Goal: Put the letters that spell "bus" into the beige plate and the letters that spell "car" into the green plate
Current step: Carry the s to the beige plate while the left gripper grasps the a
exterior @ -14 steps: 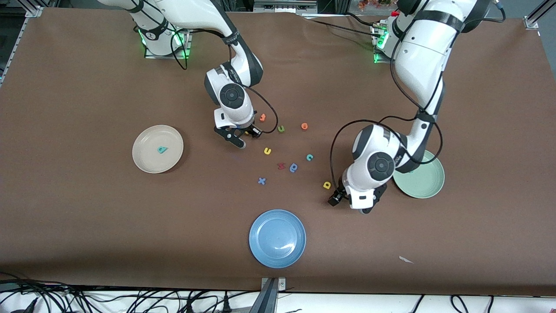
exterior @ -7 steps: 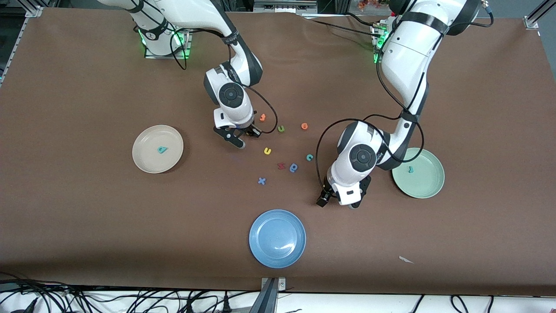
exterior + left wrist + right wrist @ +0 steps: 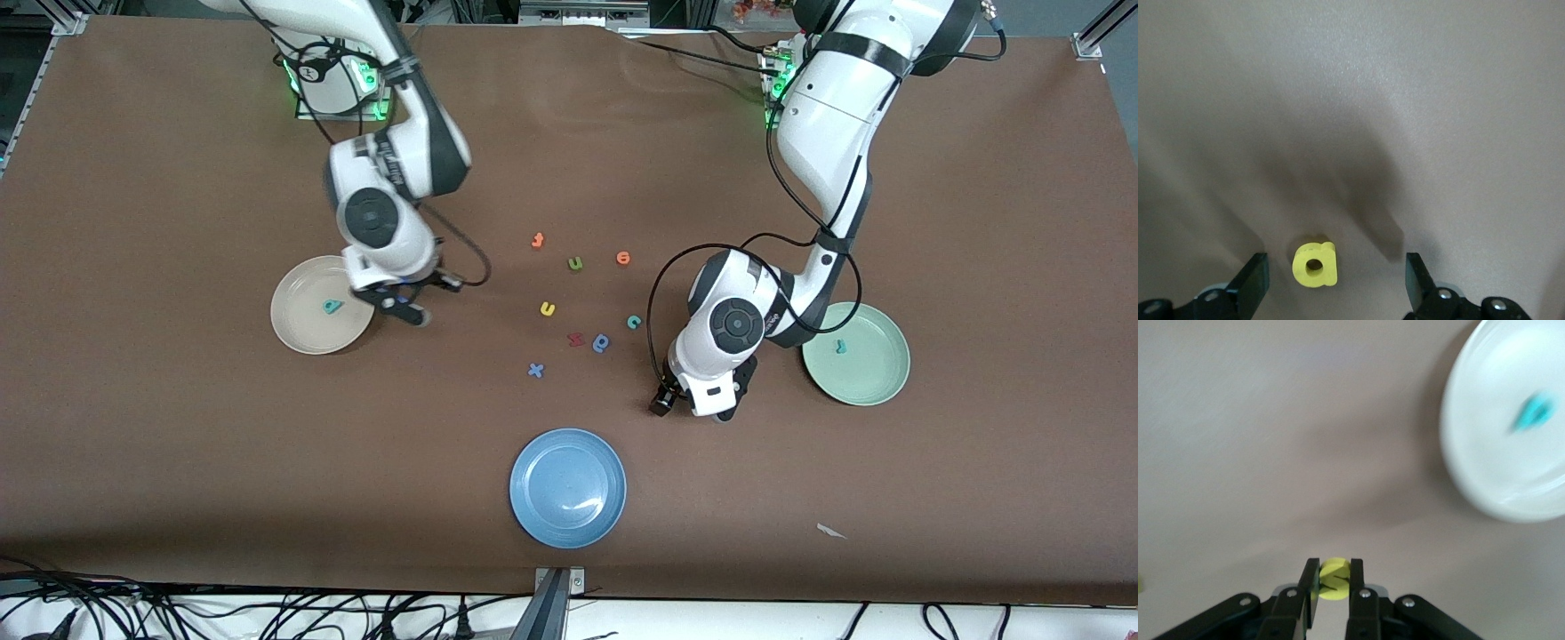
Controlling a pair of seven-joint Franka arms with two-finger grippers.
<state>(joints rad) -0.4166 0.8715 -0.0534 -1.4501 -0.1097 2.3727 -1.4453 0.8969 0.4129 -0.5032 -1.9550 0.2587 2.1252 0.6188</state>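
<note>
My right gripper pinches a yellow letter just beside the beige plate, which holds the teal "b". My left gripper, jaws spread (nothing between them), straddles the yellow "a" near the green plate, which holds a teal letter.

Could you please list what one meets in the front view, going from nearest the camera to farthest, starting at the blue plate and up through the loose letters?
blue plate → blue x → teal c → yellow u → green u → orange t
</note>
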